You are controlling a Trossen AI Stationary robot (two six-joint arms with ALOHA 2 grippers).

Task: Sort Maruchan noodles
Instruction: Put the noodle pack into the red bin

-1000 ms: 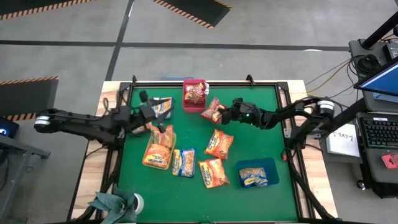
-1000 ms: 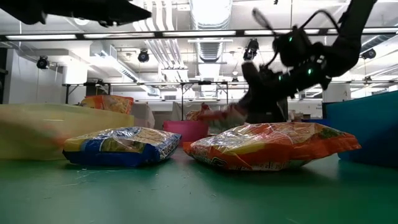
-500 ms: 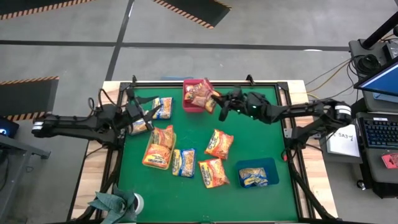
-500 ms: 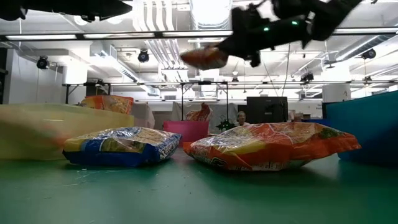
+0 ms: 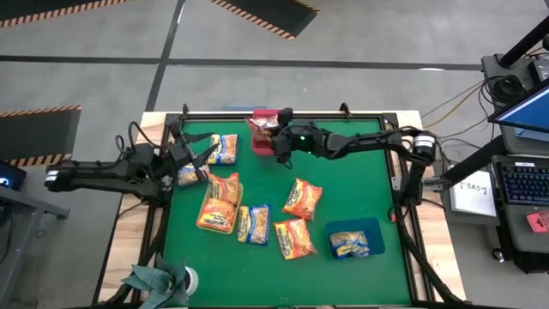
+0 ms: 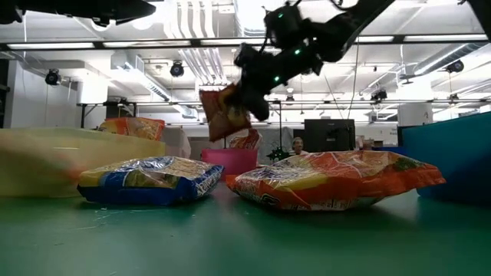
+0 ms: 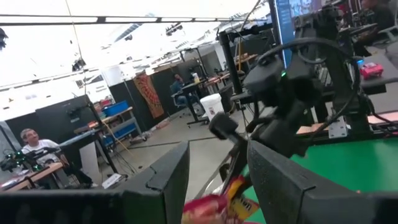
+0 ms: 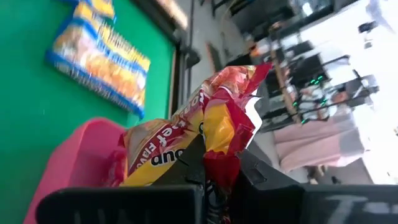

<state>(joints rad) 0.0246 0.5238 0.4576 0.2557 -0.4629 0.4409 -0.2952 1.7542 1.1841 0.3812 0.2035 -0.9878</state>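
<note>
Right gripper (image 5: 273, 142), jaws clamped on red noodle packet (image 6: 224, 113), has carried it over the red tray (image 5: 259, 146); release pending. Left gripper (image 5: 190, 154) part-open, empty.

Upper right of surface (image 5: 360, 163): bare green, open for passing.
Lower left corner: grey-green cloth and white roll below the packets.
Centre: packet cluster (image 5: 257, 215) blocks low passes.
Lower right: blue tray (image 5: 356, 240) in the way.
Upper centre: red tray (image 5: 262, 142) under right gripper (image 5: 276, 144) gripping a red packet (image 5: 262, 127).
Left edge: left gripper (image 5: 184, 159) over packets there.
</note>
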